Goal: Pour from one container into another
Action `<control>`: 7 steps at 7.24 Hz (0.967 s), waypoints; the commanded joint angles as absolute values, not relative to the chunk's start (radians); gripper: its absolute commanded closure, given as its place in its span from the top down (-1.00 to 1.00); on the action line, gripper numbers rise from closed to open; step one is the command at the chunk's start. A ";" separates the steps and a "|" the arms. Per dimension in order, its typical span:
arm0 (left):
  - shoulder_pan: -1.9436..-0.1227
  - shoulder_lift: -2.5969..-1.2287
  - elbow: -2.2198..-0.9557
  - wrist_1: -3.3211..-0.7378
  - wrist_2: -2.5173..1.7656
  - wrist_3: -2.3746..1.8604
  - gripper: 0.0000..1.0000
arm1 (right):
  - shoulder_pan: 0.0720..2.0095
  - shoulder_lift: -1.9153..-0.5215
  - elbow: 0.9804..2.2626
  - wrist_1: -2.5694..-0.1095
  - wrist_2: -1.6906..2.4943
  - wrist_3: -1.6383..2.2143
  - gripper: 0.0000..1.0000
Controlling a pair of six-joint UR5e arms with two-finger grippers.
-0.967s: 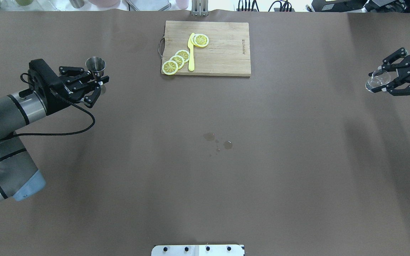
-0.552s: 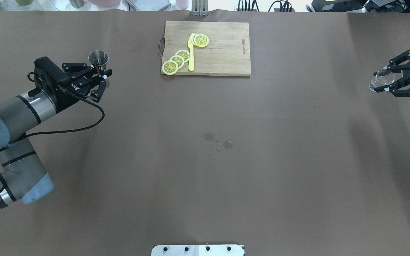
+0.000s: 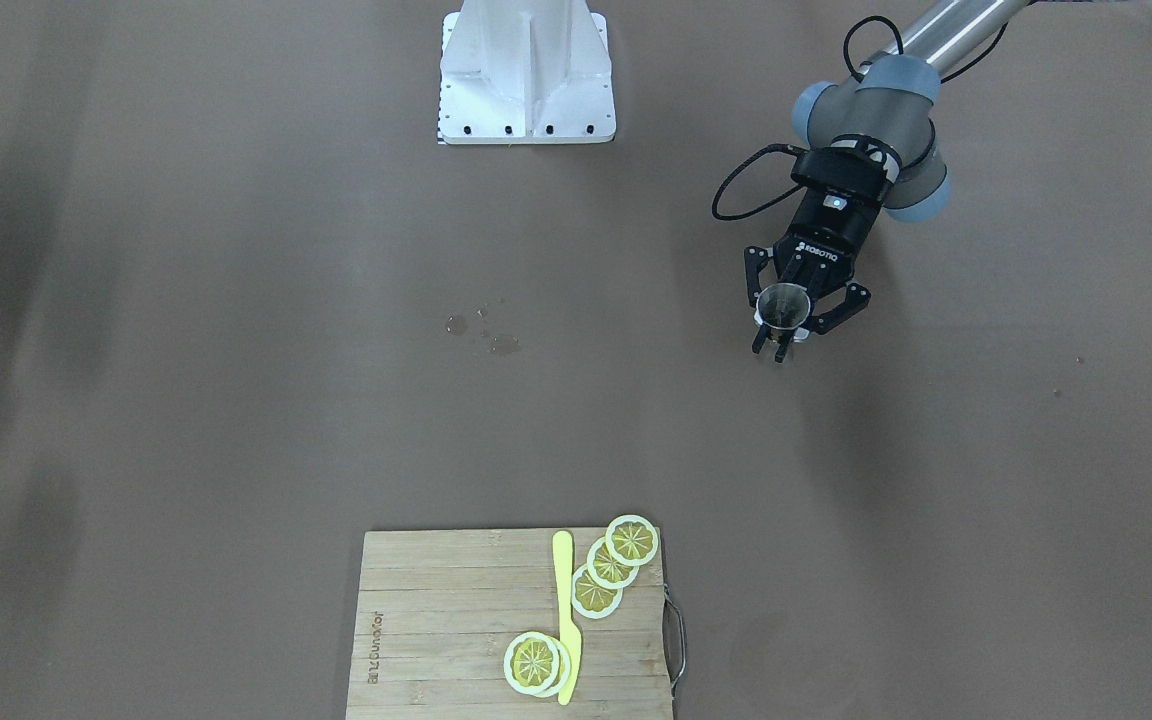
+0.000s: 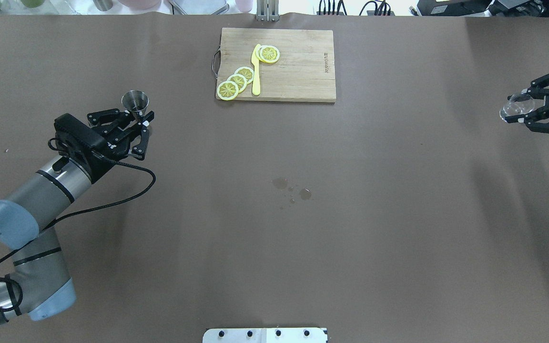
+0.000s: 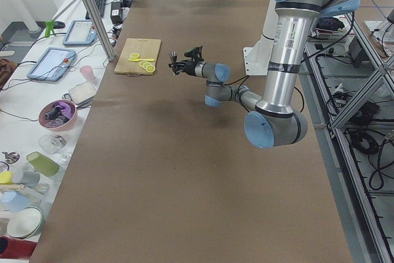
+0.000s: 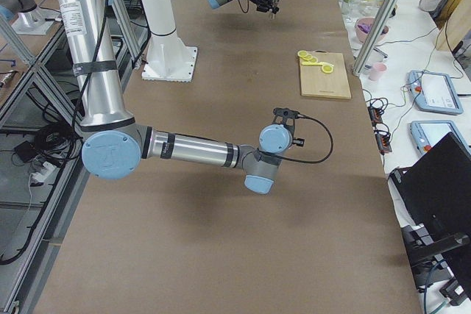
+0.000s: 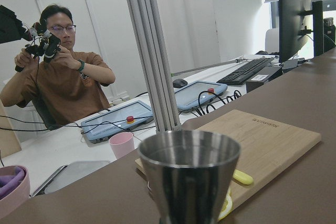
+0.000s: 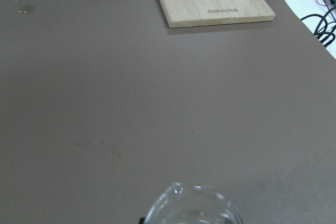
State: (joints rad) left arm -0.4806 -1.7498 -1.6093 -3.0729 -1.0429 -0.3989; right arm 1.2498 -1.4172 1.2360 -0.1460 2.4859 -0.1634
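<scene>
Overhead exterior, steel jigger (image 4: 135, 102) upright, clamped in left end effector (image 4: 147, 121)

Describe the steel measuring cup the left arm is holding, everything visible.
The steel cup is a small polished metal cone, open mouth up, narrowing downward. It sits upright, pinched low by the left gripper, seemingly raised off the brown table, on the robot's left of the cutting board. Contents cannot be told.

A brown-covered table (image 4: 398, 238) sits beside a white bench (image 5: 21, 93), an aluminium post (image 7: 152, 51) rising before pale walls (image 7: 105, 3).
</scene>
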 commanded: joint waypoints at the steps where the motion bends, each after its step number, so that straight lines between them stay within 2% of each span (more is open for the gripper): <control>1: -0.438 -1.683 -1.632 -3.083 -0.947 -0.444 -1.00 | 1.188 -1.422 1.273 -0.143 2.363 -0.082 -1.00; 4: -0.301 -1.544 -1.623 -3.266 -0.871 -0.544 -1.00 | 1.103 -1.434 1.290 -0.048 2.255 0.093 -1.00; 7: -0.238 -1.519 -1.605 -3.263 -0.758 -0.638 -1.00 | 1.036 -1.436 1.287 0.031 2.192 0.273 -1.00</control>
